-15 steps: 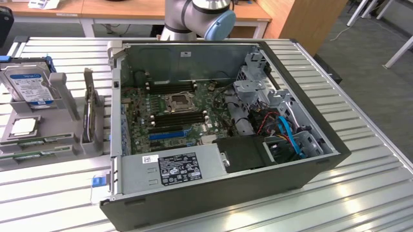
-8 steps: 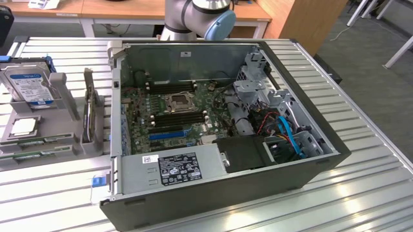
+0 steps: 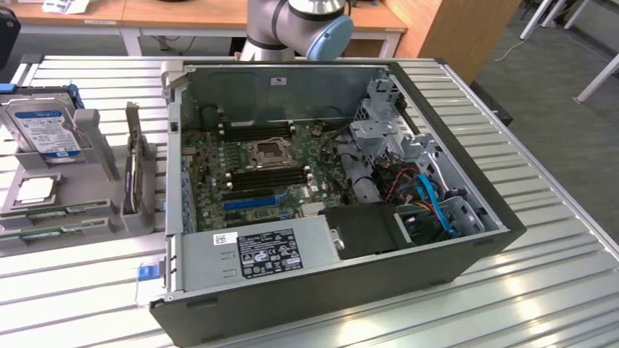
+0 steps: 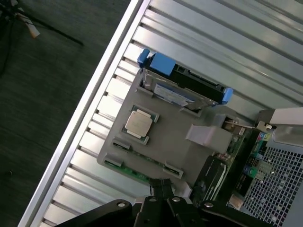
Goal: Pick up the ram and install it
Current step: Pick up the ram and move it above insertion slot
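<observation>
Though its two dark fingers (image 4: 157, 190) are pressed together, the pincer (image 4: 161, 184) holds nothing. In the wrist view it hangs over the slatted metal table (image 4: 199, 28), with its tips nearest to one long edge of the grey holder (image 4: 175, 142). I cannot tell whether the tips touch anything there.

The ram (image 4: 132, 172), a thin green stick, lies in a slot along that same edge of the holder, just beside the closed tips. On the holder's flat face sits a square processor (image 4: 138, 124) with a pale metal lid. Past it a hard drive (image 4: 180, 92) stands in a blue-cornered caddy. A dark expansion card (image 4: 210, 177) stands on edge in the holder, at its end next to the open computer case (image 4: 279, 189).

In the exterior view the holder rests on the table at the exterior view's left, just beside the case. The ram lies along the holder's near edge, outside the case and not yet installed. Inside the case the motherboard (image 3: 320, 156) carries long black memory slots (image 3: 266, 177) on either side of the processor socket (image 3: 268, 152). The arm (image 3: 295, 22) rises behind the case's far wall.
</observation>
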Available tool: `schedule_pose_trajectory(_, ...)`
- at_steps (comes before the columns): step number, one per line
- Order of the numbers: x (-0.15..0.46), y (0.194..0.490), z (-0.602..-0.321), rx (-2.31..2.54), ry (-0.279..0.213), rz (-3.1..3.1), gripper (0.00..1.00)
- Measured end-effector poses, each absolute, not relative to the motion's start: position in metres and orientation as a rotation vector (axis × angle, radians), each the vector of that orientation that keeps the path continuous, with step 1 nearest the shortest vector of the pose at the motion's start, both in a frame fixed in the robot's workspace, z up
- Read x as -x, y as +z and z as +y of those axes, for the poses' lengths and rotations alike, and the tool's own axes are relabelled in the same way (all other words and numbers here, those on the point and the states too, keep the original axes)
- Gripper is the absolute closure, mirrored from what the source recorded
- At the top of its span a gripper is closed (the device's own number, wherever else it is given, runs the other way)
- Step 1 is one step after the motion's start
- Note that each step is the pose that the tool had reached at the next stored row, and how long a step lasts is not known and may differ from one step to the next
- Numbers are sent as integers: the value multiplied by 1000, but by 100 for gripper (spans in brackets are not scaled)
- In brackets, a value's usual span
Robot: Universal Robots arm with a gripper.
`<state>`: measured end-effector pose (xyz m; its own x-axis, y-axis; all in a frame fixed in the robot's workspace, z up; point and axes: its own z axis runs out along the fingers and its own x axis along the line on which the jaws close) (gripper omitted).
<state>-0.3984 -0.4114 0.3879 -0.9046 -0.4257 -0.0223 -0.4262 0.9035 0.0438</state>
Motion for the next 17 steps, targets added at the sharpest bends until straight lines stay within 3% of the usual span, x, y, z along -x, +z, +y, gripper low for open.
schedule_pose_trajectory(17,398,388,-411,924,76,2993,90)
